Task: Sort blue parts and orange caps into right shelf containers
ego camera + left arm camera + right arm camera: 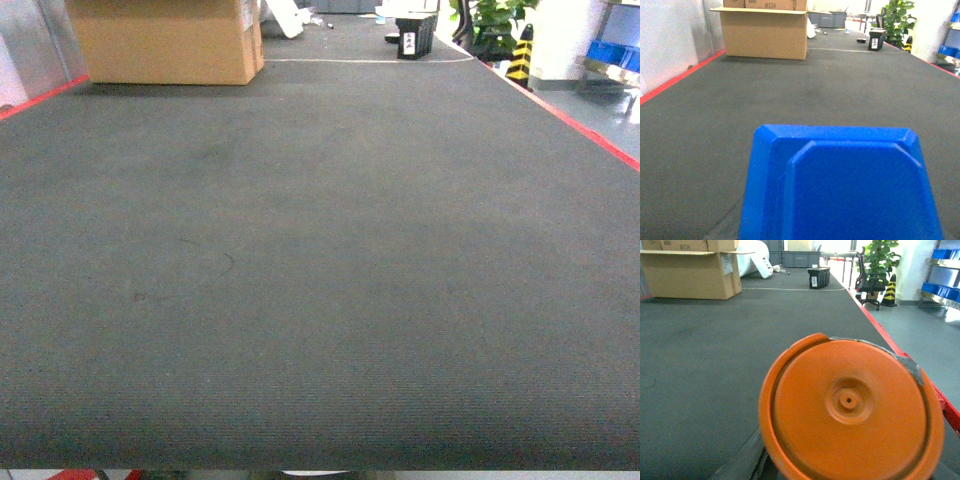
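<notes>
A blue part (pixel 840 185), a moulded plastic piece with bevelled corners, fills the lower half of the left wrist view. It hangs above the dark mat, held close to the camera, and hides my left gripper's fingers. An orange cap (pixel 850 407), round with a small centre hole, fills the lower right wrist view the same way and covers my right gripper's fingers. Neither arm shows in the head view. Blue containers (pixel 612 52) sit on a metal shelf beyond the table's right edge; the right wrist view also catches these containers (pixel 940 290).
The dark ribbed mat (pixel 320 260) has red edge strips on both sides. A cardboard box (pixel 165 40) stands at the far left, and a small black bin (pixel 413 37) at the far end. A potted plant (pixel 879 260) and a striped cone (pixel 889 292) stand on the floor beyond.
</notes>
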